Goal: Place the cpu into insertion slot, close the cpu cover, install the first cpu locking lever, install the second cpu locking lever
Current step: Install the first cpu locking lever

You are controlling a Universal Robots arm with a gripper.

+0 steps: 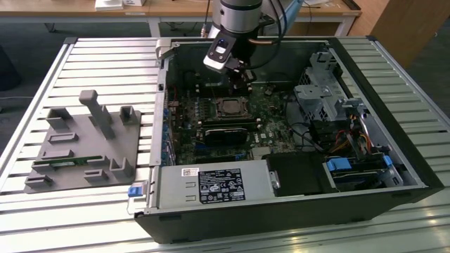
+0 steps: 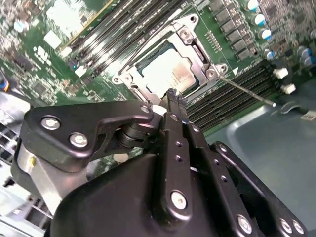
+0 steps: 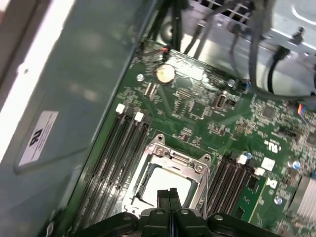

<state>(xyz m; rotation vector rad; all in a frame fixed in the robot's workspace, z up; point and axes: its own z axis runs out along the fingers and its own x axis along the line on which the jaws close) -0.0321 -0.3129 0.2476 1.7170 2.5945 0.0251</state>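
1. Slatted pale metal counter [image 1: 42, 74]: carries every item below.
2. Open black tower computer case [image 1: 365, 174]: lies on its side, centre to the exterior view's right.
3. Grey moulded plastic parts fixture [image 1: 84, 142]: at the exterior view's left, well apart from the work.
4. Green motherboard [image 1: 262, 138]: the floor of the case.
5. Silver-grey power-supply box with a white label [image 1: 221, 184]: lower centre of the exterior view. A second white sticker [image 3: 39, 136] sits on the case wall in the first wrist view. The print on both is too small to tell.
6. Black two-fingered tool [image 1: 241, 84]: hangs from the arm at upper centre of the exterior view. Both wrist views show its fingers pressed together with nothing between them.
7. Small square silver-rimmed insertion slot [image 1: 228, 108]: just below the tool in the exterior view. In both wrist views the fingertips [image 2: 173, 96] hover at its near edge.
8. Thin silver metal cpu cover [image 3: 165, 148]: lies flat, framing the chip.
9. Flat dull-silver square cpu [image 2: 165, 69]: seated in the slot, seen through the cover's cut-out.
10. Thin bright wire locking lever [image 2: 247, 91]: its long axis runs out from the cover's corner beside the tool tips, alongside the long black memory slots [image 2: 232, 84]. It appears unlatched.
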